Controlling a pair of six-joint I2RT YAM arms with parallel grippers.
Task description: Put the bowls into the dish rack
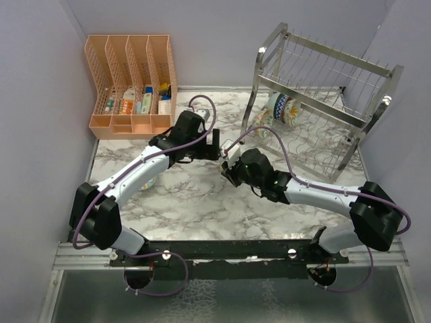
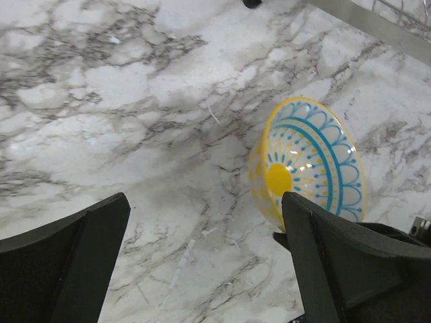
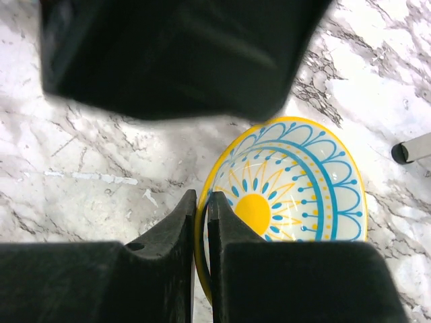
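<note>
A cream bowl (image 3: 296,195) with a yellow centre and blue-and-yellow pattern is tilted on edge over the marble table. My right gripper (image 3: 201,212) is shut on its yellow rim, one finger inside and one outside. The bowl also shows in the left wrist view (image 2: 313,165), just beyond my left gripper's right finger. My left gripper (image 2: 205,202) is open and empty, close beside the right gripper (image 1: 227,168) at mid-table. Another patterned bowl (image 1: 283,108) stands on edge in the silver wire dish rack (image 1: 323,101) at the back right. Another bowl shows partly under my left arm.
A peach mesh organizer (image 1: 131,81) with small packets stands at the back left. A rack leg foot (image 3: 411,151) lies just right of the held bowl. The rack's bar (image 2: 363,17) crosses the left wrist view's top right. The left gripper's dark body (image 3: 175,54) hangs above the bowl.
</note>
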